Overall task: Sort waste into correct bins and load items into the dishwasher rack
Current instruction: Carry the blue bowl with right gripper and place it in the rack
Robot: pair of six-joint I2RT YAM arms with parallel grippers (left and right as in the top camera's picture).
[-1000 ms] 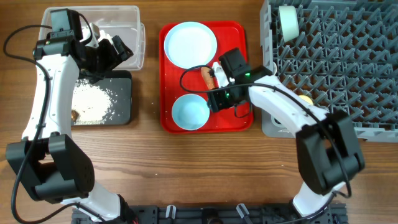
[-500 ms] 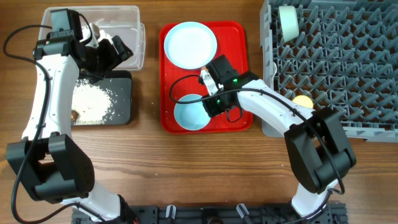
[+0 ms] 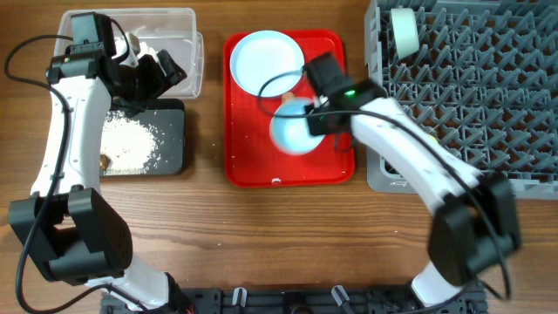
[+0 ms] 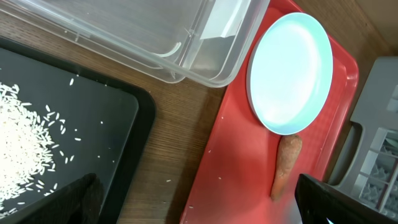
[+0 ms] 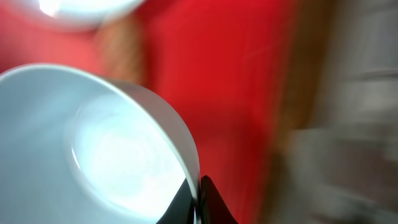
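My right gripper (image 3: 307, 113) is shut on the rim of a pale blue bowl (image 3: 295, 128), which hangs blurred above the red tray (image 3: 253, 166). In the right wrist view the fingers pinch the bowl (image 5: 93, 143) at its rim, with the gripper (image 5: 198, 200) low in the frame. The pale blue plate (image 3: 266, 61) lies at the tray's far end, and an orange carrot (image 4: 285, 165) lies beside the plate (image 4: 289, 71). My left gripper (image 3: 161, 74) is open over the near corner of the clear bin (image 3: 170, 30). The black bin (image 3: 170, 131) holds white rice (image 3: 131, 139) and a brown lump (image 3: 105, 160).
The grey dishwasher rack (image 3: 471, 78) stands at the right, with a second pale bowl (image 3: 403, 30) on edge in its far left corner. The red tray (image 4: 242, 162) lies between the bins and the rack. A small white speck (image 3: 277, 180) lies at the tray's near edge.
My right gripper has shut on the bowl's rim and carried it up and away from the tray's near end toward the plate. The left arm has not moved.
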